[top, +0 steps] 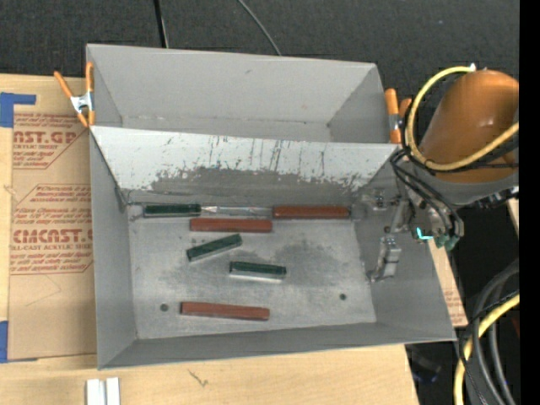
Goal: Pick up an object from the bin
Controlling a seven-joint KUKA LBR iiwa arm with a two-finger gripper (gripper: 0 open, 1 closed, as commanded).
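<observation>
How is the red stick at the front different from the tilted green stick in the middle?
The front red stick is longer; the tilted green stick is shorter. The red one lies almost level, while the green one slants up to the right. Both are slim bars lying flat on the bin floor.
</observation>
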